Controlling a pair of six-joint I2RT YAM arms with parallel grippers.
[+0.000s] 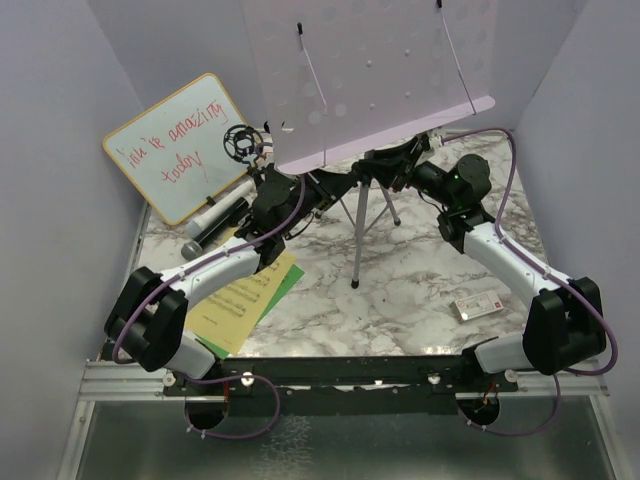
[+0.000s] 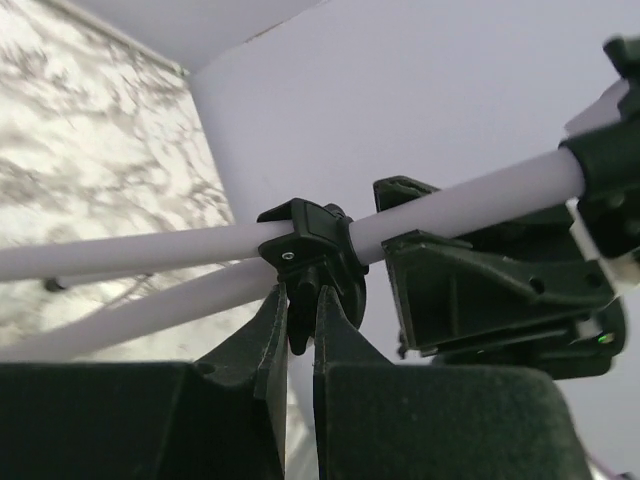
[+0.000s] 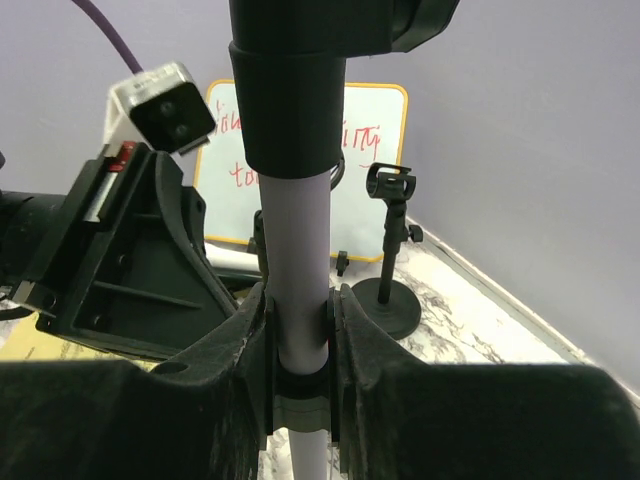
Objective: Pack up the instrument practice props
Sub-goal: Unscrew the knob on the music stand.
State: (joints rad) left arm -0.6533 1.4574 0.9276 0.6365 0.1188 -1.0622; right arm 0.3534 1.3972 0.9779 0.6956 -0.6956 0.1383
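Note:
The lilac perforated music rack [image 1: 380, 70] stands tall at the back on a pale pole [image 3: 297, 240] with splayed legs [image 1: 357, 235]. My right gripper [image 3: 298, 310] is shut on that pole just below its black sleeve. My left gripper [image 2: 300, 320] is shut on the small black lever [image 2: 298, 300] of the collar clamp on the pole. Two microphones [image 1: 205, 235] lie below the whiteboard. Beside it stands the black mic tripod with ring mount [image 1: 240, 143]. The round-base mic holder [image 3: 390, 290] stands near the wall. Green and yellow music sheets [image 1: 250, 295] lie under my left arm.
A wood-framed whiteboard [image 1: 175, 145] with red writing leans against the left wall. A small flat white device [image 1: 478, 304] lies on the marble table [image 1: 400, 300] near my right arm. Lilac walls close in on the sides and back.

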